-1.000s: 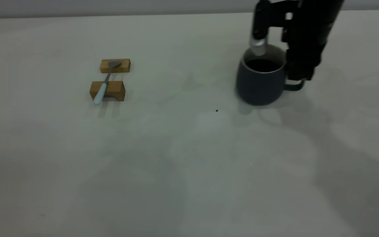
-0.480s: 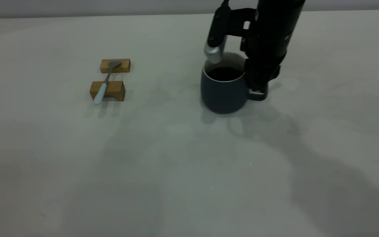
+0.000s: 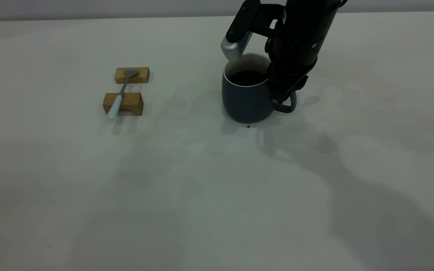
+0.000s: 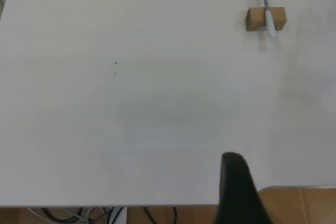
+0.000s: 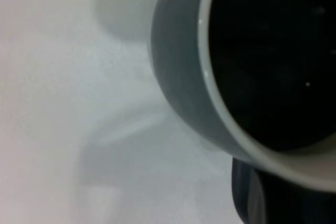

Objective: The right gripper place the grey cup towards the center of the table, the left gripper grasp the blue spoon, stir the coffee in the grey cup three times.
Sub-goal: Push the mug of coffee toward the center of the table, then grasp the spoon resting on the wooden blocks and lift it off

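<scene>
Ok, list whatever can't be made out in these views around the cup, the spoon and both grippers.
- Grey cup: the handle's top and the grip are hidden behind the right gripper in the exterior view.
- Coffee: cut off by the right wrist view's edge, depth not visible.
- Left gripper: only a dark tip shows in the left wrist view; absent from the exterior view.
- Blue spoon: too small to tell its bowl's shape.

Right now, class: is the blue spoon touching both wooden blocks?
Touching. In the exterior view the blue spoon lies across both wooden blocks, bowl on the far one, handle on the near one; the left wrist view agrees.
</scene>
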